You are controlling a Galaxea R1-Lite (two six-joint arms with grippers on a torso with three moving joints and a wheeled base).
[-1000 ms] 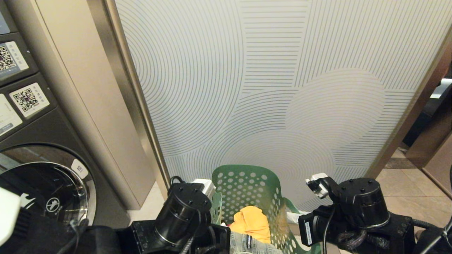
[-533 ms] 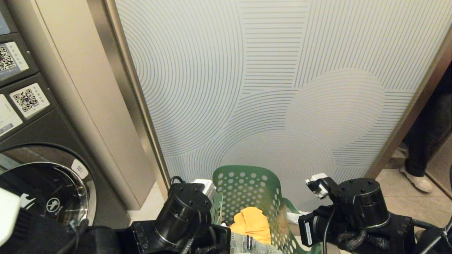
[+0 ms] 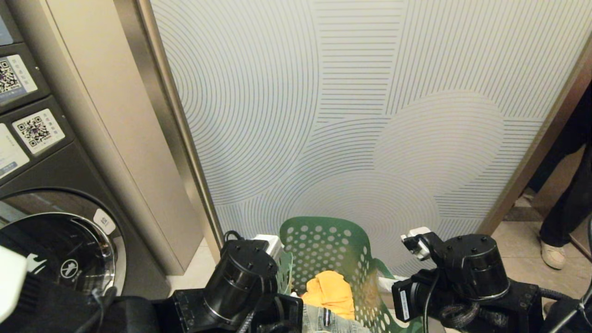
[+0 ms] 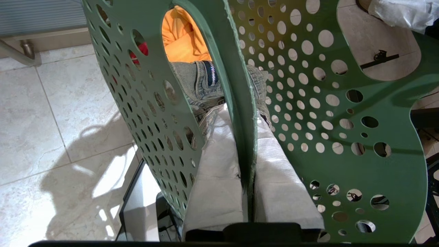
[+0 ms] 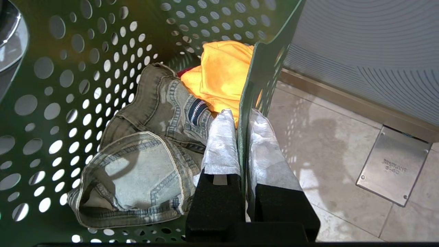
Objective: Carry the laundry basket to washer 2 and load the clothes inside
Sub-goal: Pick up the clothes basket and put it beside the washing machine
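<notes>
A dark green laundry basket [image 3: 323, 245] with round holes in its sides sits low in the middle of the head view, between 2 black robot arms, and its near half is cut off by the bottom edge. The left gripper [image 4: 247, 151] has its white-wrapped fingers [image 4: 216, 171] closed on the rim of the basket's handle loop, 1 finger inside and 1 outside. The right gripper [image 5: 242, 144] has its fingers [image 5: 223, 144] clamped the same way on the opposite wall. Inside the basket lie the clothes [image 5: 164, 130]: grey jeans, a yellow-orange cloth and a sliver of red mostly hidden beneath them. A dark grey washer [image 3: 55, 222] with a chrome-rimmed round door stands at the far left, partly cut off, and its number cannot be made out. A pale panel [image 3: 351, 115] printed with thin curved lines fills the background. At the right edge a person's dark trouser legs and a light shoe [image 3: 552, 254] stand on the tiled floor [image 4: 51, 120], the rest out of frame.
</notes>
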